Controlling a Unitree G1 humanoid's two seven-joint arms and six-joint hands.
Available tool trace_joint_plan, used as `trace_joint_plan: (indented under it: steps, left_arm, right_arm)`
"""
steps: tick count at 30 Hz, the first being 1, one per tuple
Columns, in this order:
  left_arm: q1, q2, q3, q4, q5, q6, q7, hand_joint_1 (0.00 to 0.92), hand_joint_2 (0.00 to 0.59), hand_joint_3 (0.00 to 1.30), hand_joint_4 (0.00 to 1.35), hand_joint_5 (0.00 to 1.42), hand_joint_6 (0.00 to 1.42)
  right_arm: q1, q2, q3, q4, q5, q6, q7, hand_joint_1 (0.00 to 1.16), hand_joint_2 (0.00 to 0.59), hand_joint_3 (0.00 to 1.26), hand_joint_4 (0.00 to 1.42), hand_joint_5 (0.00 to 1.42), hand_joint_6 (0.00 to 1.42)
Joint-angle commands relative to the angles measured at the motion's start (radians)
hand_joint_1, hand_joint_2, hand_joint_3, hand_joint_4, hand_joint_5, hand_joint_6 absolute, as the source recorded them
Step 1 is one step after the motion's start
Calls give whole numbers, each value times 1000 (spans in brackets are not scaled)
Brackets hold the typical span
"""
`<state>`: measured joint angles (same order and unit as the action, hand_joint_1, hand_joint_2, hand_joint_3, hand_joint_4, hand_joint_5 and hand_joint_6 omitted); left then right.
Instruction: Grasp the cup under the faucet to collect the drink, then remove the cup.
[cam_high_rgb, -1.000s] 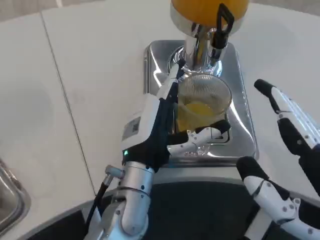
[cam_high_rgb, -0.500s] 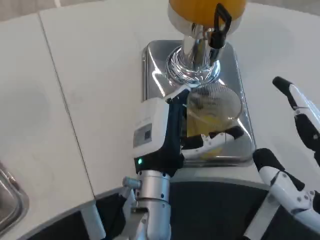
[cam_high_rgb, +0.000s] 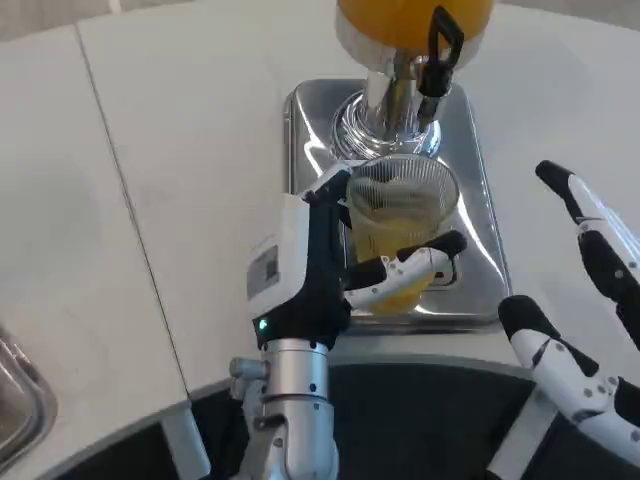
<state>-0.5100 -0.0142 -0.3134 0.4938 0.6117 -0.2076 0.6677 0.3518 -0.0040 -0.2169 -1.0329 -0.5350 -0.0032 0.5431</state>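
Head view has the left hand (cam_high_rgb: 335, 265) with its fingers (cam_high_rgb: 415, 265) wrapped around the clear ribbed plastic cup (cam_high_rgb: 400, 225) of orange drink, on the shiny steel drip tray (cam_high_rgb: 310, 130) below the chrome faucet (cam_high_rgb: 395, 95), right hand (cam_high_rgb: 590, 300) spread and holding nothing — a tilt or jerk on the way out could slop juice over the white counter (cam_high_rgb: 180, 150).

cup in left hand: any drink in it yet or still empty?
Partly filled. The clear cup shows yellow-orange liquid in its lower part, the upper part clear. The left hand grips it upright over the steel tray.
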Motion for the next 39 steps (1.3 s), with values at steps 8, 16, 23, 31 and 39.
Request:
trace_joint_plan:
  steps: [8,16,23,31,39]
  left_arm:
    - [70,110,69,-164,-2,-6,-44,617,7,1149,1263,1424,1424]
    - [132,181,112,-223,-7,-7,-74,621,0,1148,1262,1424,1424]
    - [189,211,161,-318,-30,-9,-113,628,0,1149,1248,1424,1424]
    - [270,224,210,-440,-48,-13,-169,633,0,1138,1248,1424,1424]
    - [439,286,265,-668,-101,-64,-294,635,0,1138,1248,1424,1424]
  right_arm:
    - [1,-3,7,-14,9,14,18,246,474,4,0,0,27]
    - [-19,-19,34,-14,-3,35,17,247,475,4,0,0,30]
    - [-16,-39,31,-14,-5,32,9,247,475,4,0,0,32]
    - [-2,-70,34,-14,-14,29,-1,248,477,4,0,0,32]
    - [11,-182,2,-14,-48,-83,-16,237,504,4,0,0,0]
